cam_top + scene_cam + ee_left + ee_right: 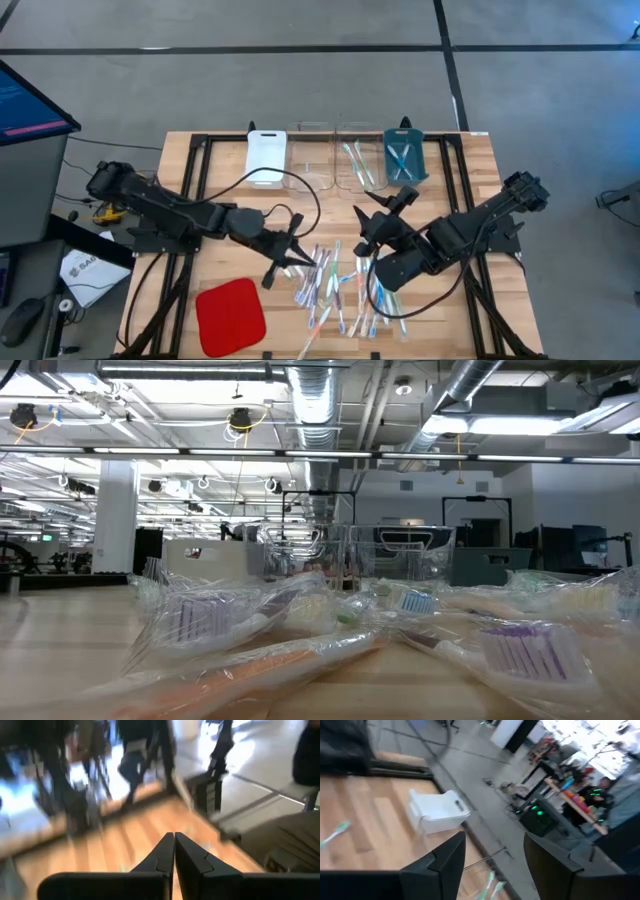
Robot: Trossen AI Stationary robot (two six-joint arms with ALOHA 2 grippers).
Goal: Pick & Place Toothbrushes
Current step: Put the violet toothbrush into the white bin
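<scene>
Between picks: toothbrushes [335, 290] heaped near centre, few already in far trays [358, 160]; left gripper [290, 250] pressed together, empty, beside heap; right gripper [372, 225] spread, empty, above heap; next, descend and pinch one brush.

White tray [440, 812] on wooden table [365, 815]; toothbrushes [335, 834] nearby; right gripper [495, 865] foreground, fingers [445, 862] parted, empty.

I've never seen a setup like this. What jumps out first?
The scattered pile of slim plastic toothbrushes at the wooden table's near middle, with a bright red square pad to its left. Two dark arms reach in: the left end effector shut, the right end effector open, both at the pile's far edge.
</scene>
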